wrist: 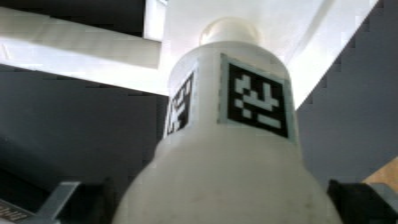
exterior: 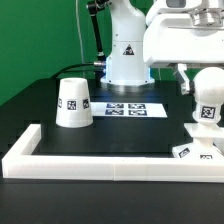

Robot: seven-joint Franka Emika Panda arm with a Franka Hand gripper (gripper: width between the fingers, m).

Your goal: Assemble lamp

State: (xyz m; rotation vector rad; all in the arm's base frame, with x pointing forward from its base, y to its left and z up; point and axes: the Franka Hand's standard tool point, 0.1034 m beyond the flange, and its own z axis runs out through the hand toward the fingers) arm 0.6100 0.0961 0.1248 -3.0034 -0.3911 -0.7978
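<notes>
I am seeing the two-finger gripper [wrist: 210, 204] closed around the matte white ball-shaped bulb [exterior: 206, 108], at 3 o'clock in the exterior view, over the flat square white base [exterior: 195, 151]. I am judging the bulb to be light, rigid and smooth, so gripping its wide round body is looking safest.

This is a robotics laboratory test bench: a big white robot body [exterior: 127, 50] bearing a warning triangle stands at the back of a matte black tabletop [exterior: 60, 140], with a plain green curtain [exterior: 40, 35] hanging behind it. A thin flat white marker board [exterior: 134, 108] of black-and-white square tags lies on the table. A long white bar-shaped border [exterior: 100, 165] edges the work area, and similar tags mark the white truncated-cone shade [exterior: 74, 104] and the white ball-shaped bulb [wrist: 222, 130].
</notes>
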